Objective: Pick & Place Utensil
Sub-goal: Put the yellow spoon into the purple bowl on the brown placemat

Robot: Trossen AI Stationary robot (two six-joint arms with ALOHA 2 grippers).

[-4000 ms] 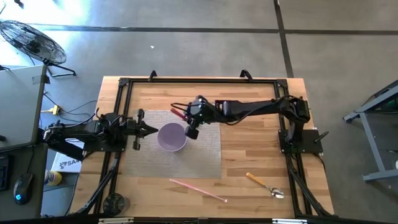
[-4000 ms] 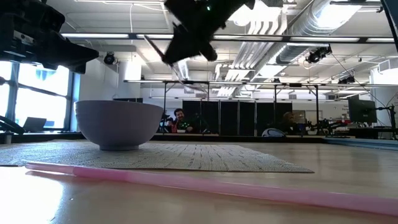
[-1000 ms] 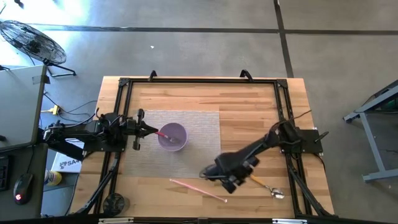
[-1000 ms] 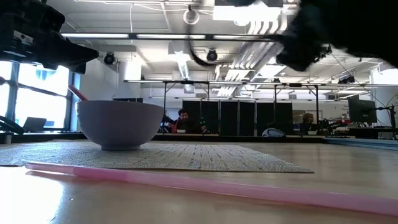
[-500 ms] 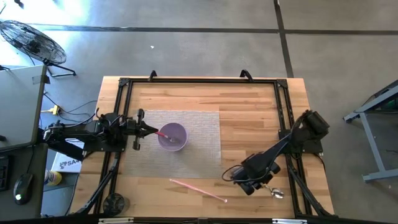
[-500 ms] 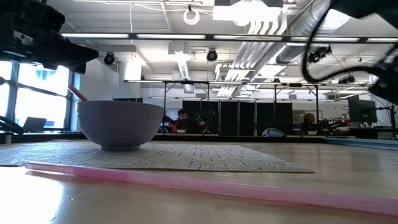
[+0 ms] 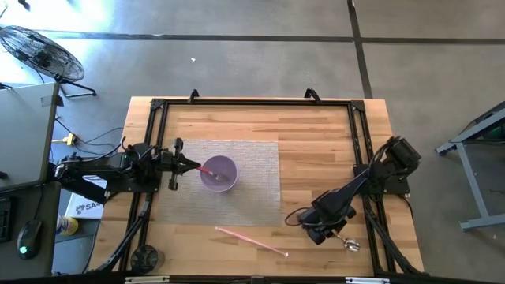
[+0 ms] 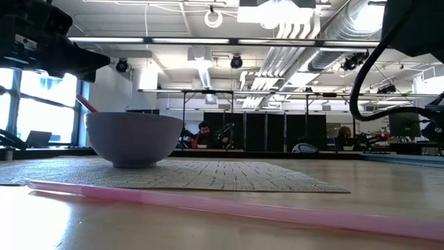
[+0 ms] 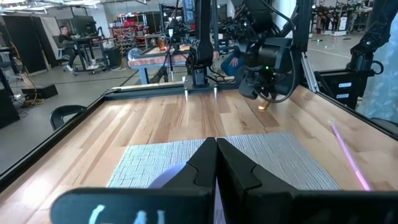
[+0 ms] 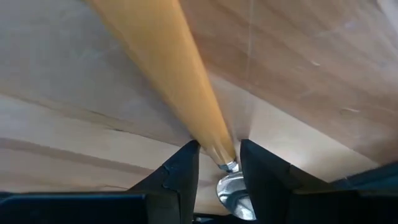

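Note:
A spoon with a yellow-orange handle (image 10: 180,81) and a metal bowl (image 7: 352,245) lies flat on the wood near the table's near right corner. My right gripper (image 10: 216,163) slants down over it, open, one finger on each side of the handle where it meets the metal neck. A purple bowl (image 7: 218,173) stands on the grey mat (image 7: 252,189) with a red-handled utensil (image 7: 208,170) leaning inside it. My left gripper (image 9: 216,163) waits shut and level at the bowl's left side. My right gripper's fingers (image 10: 186,163) flank the spoon handle's end by the neck (image 10: 219,149), coming slanting from above. They lie across the handle. Whether they touch it I cannot tell. The spoon lies on the table.
A long pink straw (image 7: 252,241) lies on the wood near the front edge, left of my right gripper. A black frame (image 7: 158,106) runs around the table top. Bare wood lies right of the mat.
My right gripper has swung toward the table's right edge and come down over the spoon, tipping more steeply downward. The spoon, the straw and the bowl have stayed put.

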